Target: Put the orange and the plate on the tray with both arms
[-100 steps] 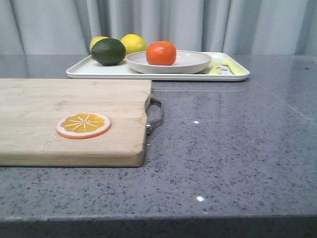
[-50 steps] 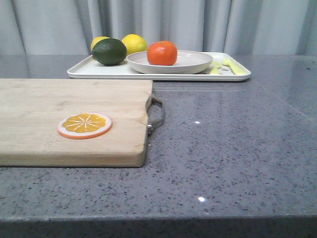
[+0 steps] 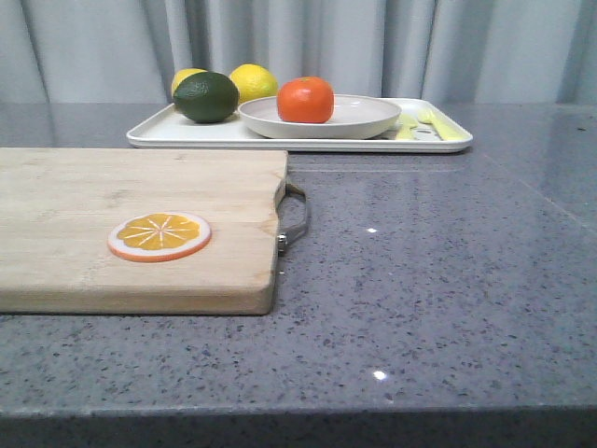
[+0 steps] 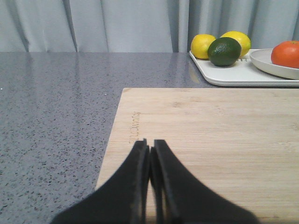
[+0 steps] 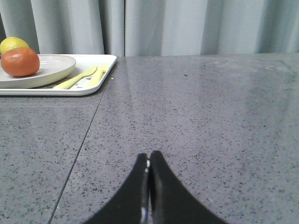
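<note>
The orange [image 3: 305,100] sits in the off-white plate [image 3: 359,120], and the plate rests on the white tray [image 3: 187,135] at the back of the table. The same orange [image 5: 20,61], plate [image 5: 51,70] and tray [image 5: 100,77] show in the right wrist view, and the orange [image 4: 286,53], plate [image 4: 266,63] and tray [image 4: 233,74] in the left wrist view. My left gripper [image 4: 150,142] is shut and empty, low over the wooden cutting board [image 4: 210,126]. My right gripper [image 5: 149,154] is shut and empty over bare grey table. Neither gripper shows in the front view.
Two lemons [image 3: 252,81] and a dark green lime [image 3: 205,97] lie on the tray's left part, yellow cutlery [image 3: 434,123] on its right. The cutting board [image 3: 140,229] with a metal handle [image 3: 294,219] carries a flat orange slice [image 3: 159,235]. A grey curtain hangs behind.
The picture shifted very slightly between one second ago and half a second ago; since then nothing has moved.
</note>
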Controlling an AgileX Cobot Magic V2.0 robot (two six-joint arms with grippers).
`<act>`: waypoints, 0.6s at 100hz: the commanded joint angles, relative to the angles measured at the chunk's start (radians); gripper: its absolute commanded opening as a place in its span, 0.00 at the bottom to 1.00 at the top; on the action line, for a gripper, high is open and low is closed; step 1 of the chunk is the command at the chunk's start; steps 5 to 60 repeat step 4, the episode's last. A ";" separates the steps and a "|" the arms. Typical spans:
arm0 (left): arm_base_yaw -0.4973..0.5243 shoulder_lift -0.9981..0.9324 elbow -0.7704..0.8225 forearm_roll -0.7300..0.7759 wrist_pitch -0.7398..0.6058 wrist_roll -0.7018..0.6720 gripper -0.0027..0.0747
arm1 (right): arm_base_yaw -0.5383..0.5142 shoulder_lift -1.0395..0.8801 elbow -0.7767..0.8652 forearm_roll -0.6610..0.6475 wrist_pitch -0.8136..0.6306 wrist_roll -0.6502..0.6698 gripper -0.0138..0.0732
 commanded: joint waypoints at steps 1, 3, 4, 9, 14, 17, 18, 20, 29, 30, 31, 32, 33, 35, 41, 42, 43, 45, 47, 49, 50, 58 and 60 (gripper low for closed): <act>0.002 -0.033 0.009 -0.002 -0.075 -0.010 0.01 | -0.006 -0.014 -0.022 -0.013 -0.078 0.002 0.11; 0.002 -0.033 0.009 -0.002 -0.075 -0.010 0.01 | -0.006 -0.014 -0.022 -0.013 -0.078 0.002 0.11; 0.002 -0.033 0.009 -0.002 -0.075 -0.010 0.01 | -0.006 -0.014 -0.022 -0.013 -0.078 0.002 0.11; 0.002 -0.033 0.009 -0.002 -0.075 -0.010 0.01 | -0.006 -0.014 -0.022 -0.013 -0.078 0.002 0.11; 0.002 -0.033 0.009 -0.002 -0.075 -0.010 0.01 | -0.006 -0.014 -0.022 -0.013 -0.078 0.002 0.11; 0.002 -0.033 0.009 -0.002 -0.075 -0.010 0.01 | -0.006 -0.014 -0.022 -0.013 -0.078 0.002 0.11; 0.002 -0.033 0.009 -0.002 -0.075 -0.010 0.01 | -0.006 -0.014 -0.022 -0.013 -0.078 0.002 0.11; 0.002 -0.033 0.009 -0.002 -0.075 -0.010 0.01 | -0.006 -0.014 -0.022 -0.013 -0.078 0.002 0.11; 0.002 -0.033 0.009 -0.002 -0.075 -0.010 0.01 | -0.006 -0.014 -0.022 -0.013 -0.078 0.002 0.11; 0.002 -0.033 0.009 -0.002 -0.075 -0.010 0.01 | -0.006 -0.014 -0.022 -0.013 -0.078 0.002 0.11; 0.002 -0.033 0.009 -0.002 -0.075 -0.010 0.01 | -0.006 -0.014 -0.022 -0.013 -0.078 0.002 0.11; 0.002 -0.033 0.009 -0.002 -0.075 -0.010 0.01 | -0.006 -0.014 -0.022 -0.013 -0.078 0.002 0.11; 0.002 -0.033 0.009 -0.002 -0.075 -0.010 0.01 | -0.006 -0.014 -0.022 -0.013 -0.078 0.002 0.11; 0.002 -0.033 0.009 -0.002 -0.075 -0.010 0.01 | -0.006 -0.014 -0.022 -0.013 -0.078 0.002 0.11; 0.002 -0.033 0.009 -0.002 -0.075 -0.010 0.01 | -0.006 -0.014 -0.022 -0.013 -0.078 0.002 0.11; 0.002 -0.033 0.009 -0.002 -0.075 -0.010 0.01 | -0.006 -0.014 -0.022 -0.013 -0.078 0.002 0.11; 0.002 -0.033 0.009 -0.002 -0.075 -0.010 0.01 | -0.006 -0.014 -0.022 -0.013 -0.078 0.002 0.11; 0.002 -0.033 0.009 -0.002 -0.075 -0.010 0.01 | -0.006 -0.014 -0.022 -0.013 -0.078 0.002 0.11; 0.002 -0.033 0.009 -0.002 -0.075 -0.010 0.01 | -0.006 -0.014 -0.022 -0.013 -0.078 0.002 0.11; 0.002 -0.033 0.009 -0.002 -0.075 -0.010 0.01 | -0.006 -0.014 -0.022 -0.013 -0.078 0.002 0.11; 0.002 -0.033 0.009 -0.002 -0.075 -0.010 0.01 | -0.006 -0.014 -0.022 -0.013 -0.078 0.002 0.11; 0.002 -0.033 0.009 -0.002 -0.075 -0.010 0.01 | -0.006 -0.014 -0.022 -0.013 -0.078 0.002 0.11; 0.002 -0.033 0.009 -0.002 -0.075 -0.010 0.01 | -0.006 -0.014 -0.022 -0.013 -0.078 0.002 0.11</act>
